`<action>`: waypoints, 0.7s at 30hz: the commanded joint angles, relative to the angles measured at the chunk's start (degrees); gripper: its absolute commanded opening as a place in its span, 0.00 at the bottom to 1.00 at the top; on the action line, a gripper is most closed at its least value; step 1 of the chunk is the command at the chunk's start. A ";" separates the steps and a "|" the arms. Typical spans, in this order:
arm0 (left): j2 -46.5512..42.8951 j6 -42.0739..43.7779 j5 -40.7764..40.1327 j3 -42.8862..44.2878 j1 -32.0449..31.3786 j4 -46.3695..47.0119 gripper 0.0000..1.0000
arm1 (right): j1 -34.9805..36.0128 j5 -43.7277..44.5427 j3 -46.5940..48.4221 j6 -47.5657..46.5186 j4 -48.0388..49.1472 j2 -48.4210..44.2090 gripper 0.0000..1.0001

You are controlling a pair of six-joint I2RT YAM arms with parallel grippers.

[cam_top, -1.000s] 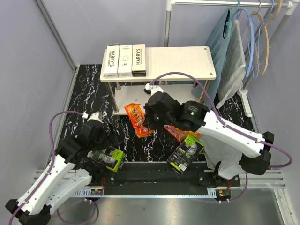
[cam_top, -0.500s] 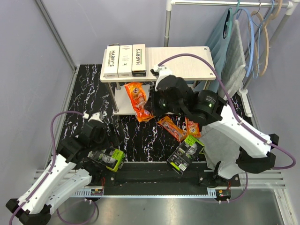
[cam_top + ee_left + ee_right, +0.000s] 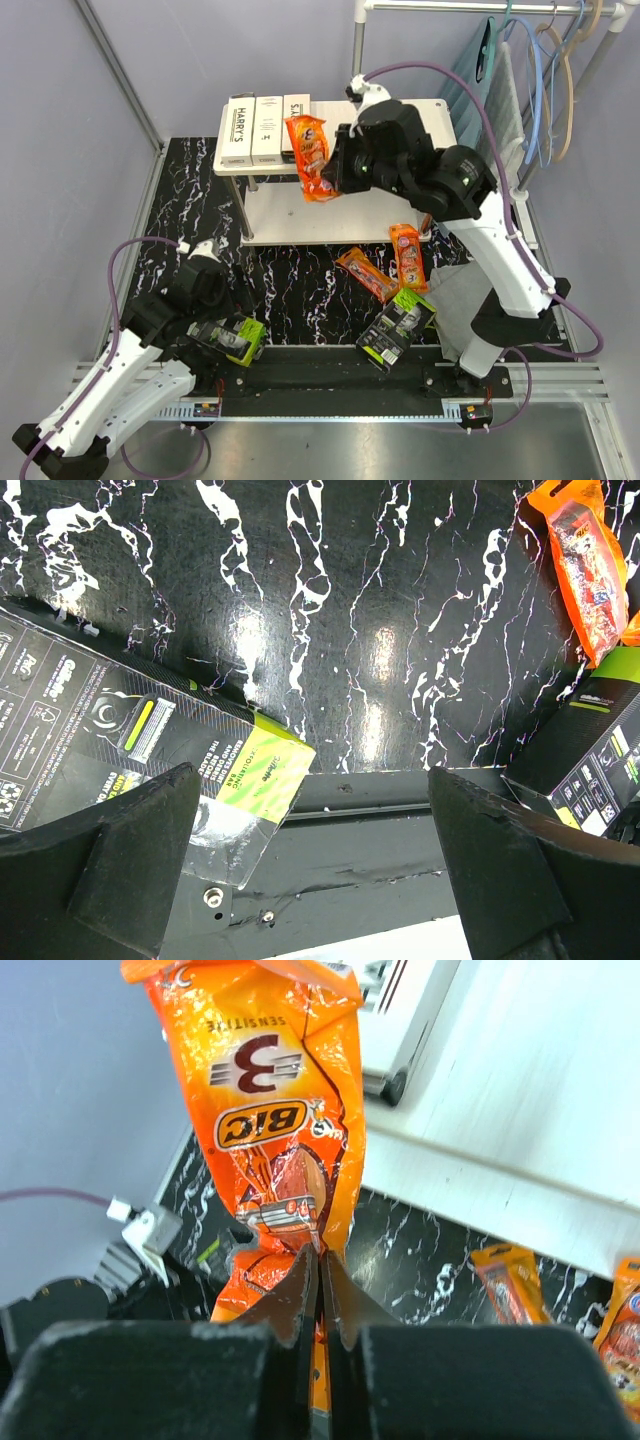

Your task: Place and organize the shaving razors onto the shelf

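My right gripper (image 3: 322, 1260) is shut on a glossy orange razor pack (image 3: 280, 1110), which hangs over the front edge of the shelf's top board (image 3: 400, 130), next to three white razor boxes (image 3: 254, 128). The pack (image 3: 310, 155) partly hides the rightmost box. Two more orange packs (image 3: 366, 273) (image 3: 408, 255) lie on the black marbled floor. A black-and-green blister pack (image 3: 397, 328) lies near the front rail, and another (image 3: 130, 750) lies close to my left gripper (image 3: 315, 870), which is open and empty.
The shelf's lower board (image 3: 330, 215) shows under the top one. A clothes rail with hangers (image 3: 545, 60) and a hanging grey cloth (image 3: 500, 130) stand at the right. More grey cloth (image 3: 455, 300) lies by the right arm. A black rail (image 3: 320, 365) runs along the near edge.
My right arm has lifted the orange pack up and back, to the front of the shelf's top board. The left arm has not moved.
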 commanded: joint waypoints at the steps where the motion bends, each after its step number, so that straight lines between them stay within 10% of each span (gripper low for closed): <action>1: 0.17 0.89 0.48 0.19 0.12 1.74 0.99 | -3.22 -1.79 9.92 -2.61 -3.34 2.59 0.06; 21: 0.35 1.25 0.57 0.37 0.12 1.22 0.99 | -11.04 -4.86 13.46 -2.87 -2.66 4.88 0.09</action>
